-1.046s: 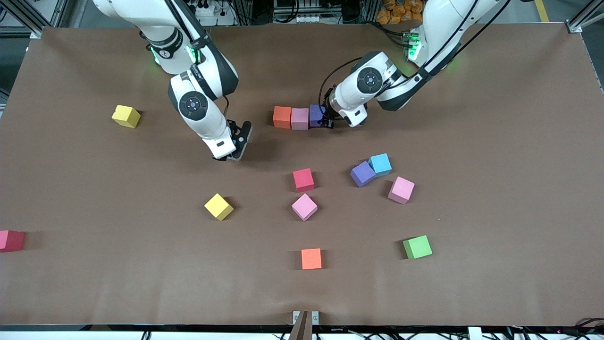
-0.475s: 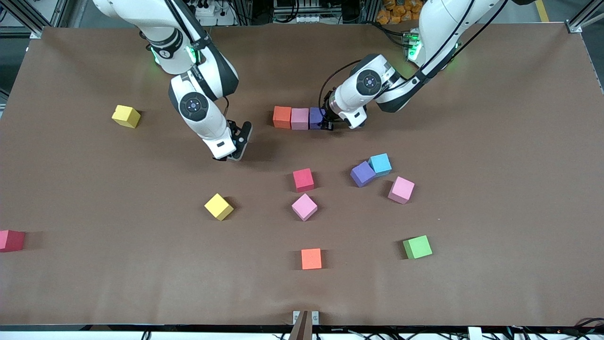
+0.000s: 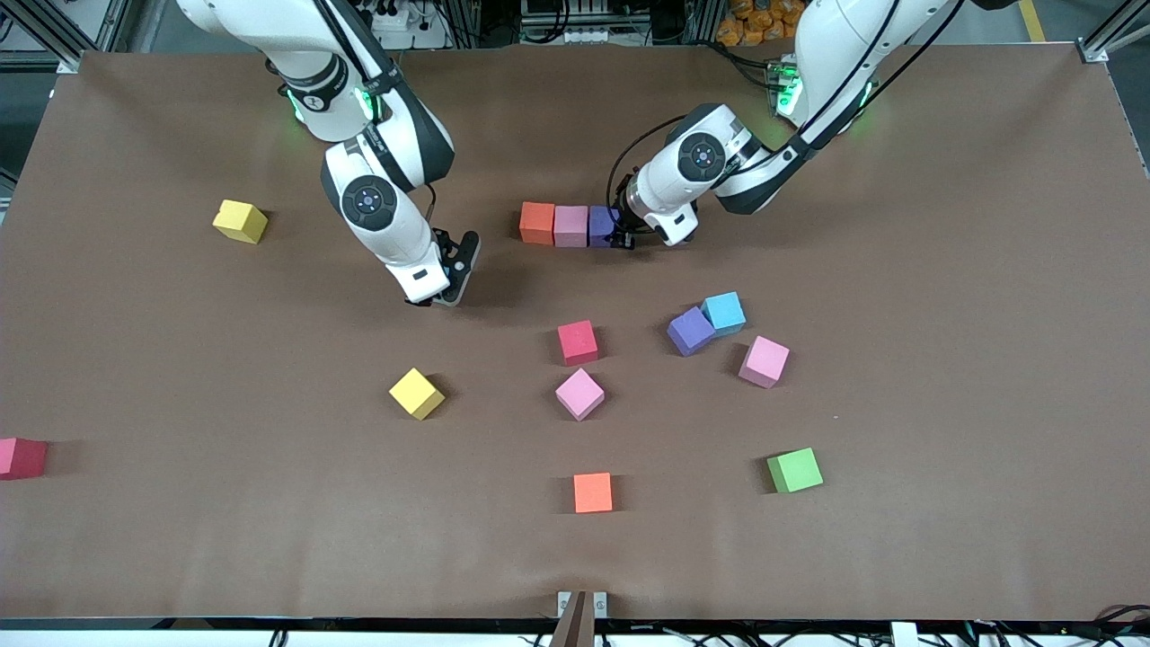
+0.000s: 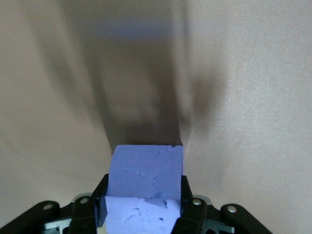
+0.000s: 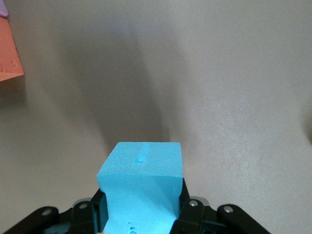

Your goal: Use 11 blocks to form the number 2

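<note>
As before, both end effectors hold blocks.

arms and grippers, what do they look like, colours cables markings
Both Franka arms have glossy white shells with black joint sections and round dark caps bearing a small blue mark. Green lights glow on a ring at each upper joint. Thin black cables run along the links. The left gripper and right gripper have black fingers with screw heads.

A robotics lab: aluminium framing [image 3: 40,27], cable bundles [image 3: 575,22] and two robot arms at a brown-covered table [image 3: 988,270].
</note>
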Robot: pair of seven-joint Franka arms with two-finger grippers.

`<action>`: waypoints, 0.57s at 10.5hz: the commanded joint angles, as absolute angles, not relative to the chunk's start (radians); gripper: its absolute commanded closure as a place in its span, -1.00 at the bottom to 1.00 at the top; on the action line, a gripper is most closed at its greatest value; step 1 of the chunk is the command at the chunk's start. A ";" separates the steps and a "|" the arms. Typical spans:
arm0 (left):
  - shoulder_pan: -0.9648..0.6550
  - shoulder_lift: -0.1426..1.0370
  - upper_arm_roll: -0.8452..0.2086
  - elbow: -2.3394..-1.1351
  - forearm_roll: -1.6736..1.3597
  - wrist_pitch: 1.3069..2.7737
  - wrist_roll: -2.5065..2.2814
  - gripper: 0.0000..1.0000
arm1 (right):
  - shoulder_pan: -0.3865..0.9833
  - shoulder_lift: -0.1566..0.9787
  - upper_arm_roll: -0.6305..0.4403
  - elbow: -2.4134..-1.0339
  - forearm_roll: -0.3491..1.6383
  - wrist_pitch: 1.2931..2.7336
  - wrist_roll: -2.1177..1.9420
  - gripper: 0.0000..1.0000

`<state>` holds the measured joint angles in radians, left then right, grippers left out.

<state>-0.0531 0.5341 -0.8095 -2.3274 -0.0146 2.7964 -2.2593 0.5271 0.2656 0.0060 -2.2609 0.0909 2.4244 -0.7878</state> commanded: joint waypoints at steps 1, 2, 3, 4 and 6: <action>-0.118 0.538 -0.755 -2.319 -0.025 2.823 -2.270 1.00 | 0.517 0.273 0.011 -2.250 0.080 2.425 -0.799 1.00; -0.120 0.538 -0.755 -2.319 -0.025 2.824 -2.270 1.00 | 0.517 0.273 0.011 -2.250 0.080 2.425 -0.799 1.00; -0.120 0.538 -0.755 -2.318 -0.025 2.827 -2.270 1.00 | 0.517 0.273 0.011 -2.250 0.080 2.425 -0.799 1.00; -0.120 0.538 -0.755 -2.316 -0.025 2.829 -2.269 1.00 | 0.517 0.273 0.011 -2.250 0.080 2.425 -0.799 1.00; -0.121 0.548 -0.755 -2.312 -0.025 2.829 -2.264 1.00 | 0.517 0.273 0.011 -2.250 0.080 2.425 -0.799 1.00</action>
<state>-0.0916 0.5249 -0.7828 -2.3220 -0.0146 2.8071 -2.2601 0.5271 0.2661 0.0060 -2.2609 0.0909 2.4247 -0.7879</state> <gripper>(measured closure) 0.427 0.449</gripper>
